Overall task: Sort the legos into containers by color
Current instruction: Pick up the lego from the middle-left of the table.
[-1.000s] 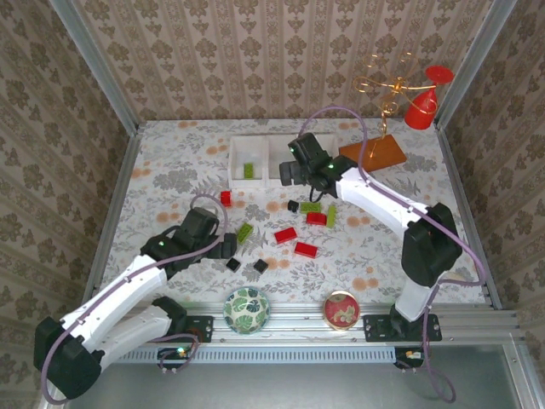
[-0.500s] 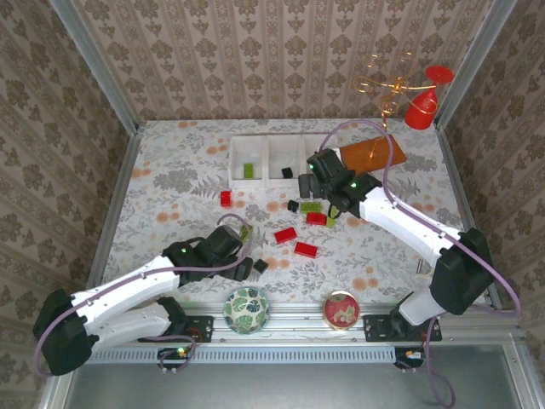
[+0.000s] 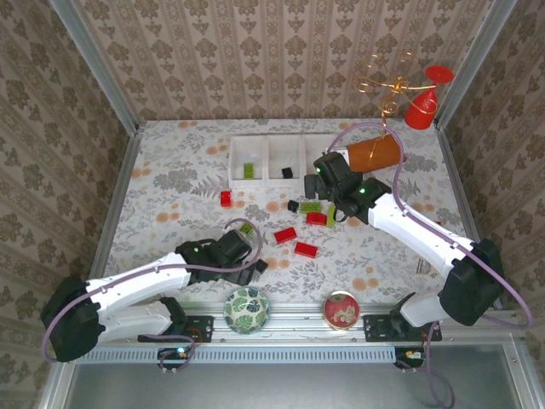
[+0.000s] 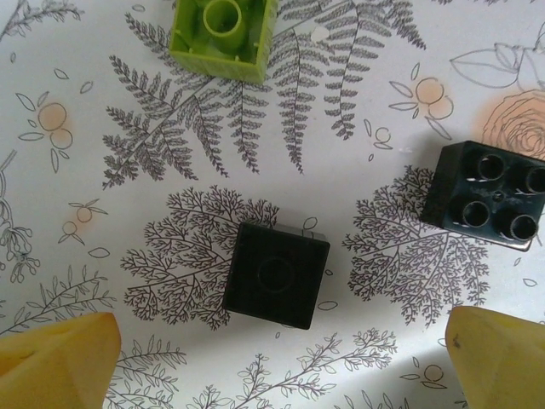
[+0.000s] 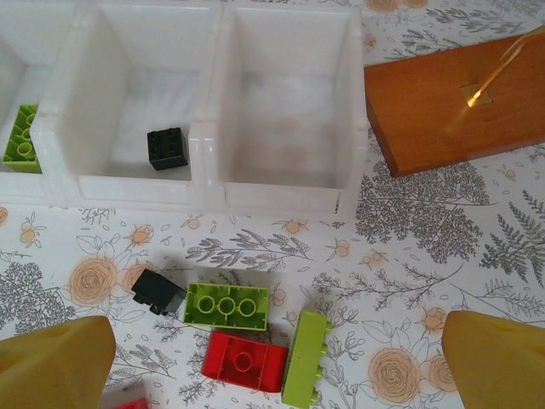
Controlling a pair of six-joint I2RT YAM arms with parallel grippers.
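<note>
Tray: lime brick in L compartment, black cube in mid one. Just in front of tray I see a loose cluster on table: black piece, lime 3-stud brick, red brick, lime bar. R gripper above cluster, fingers wide, holding nothing. L gripper over smooth-faced black block, fingers wide apart, empty. Studded black block & lime block nearby.
</note>
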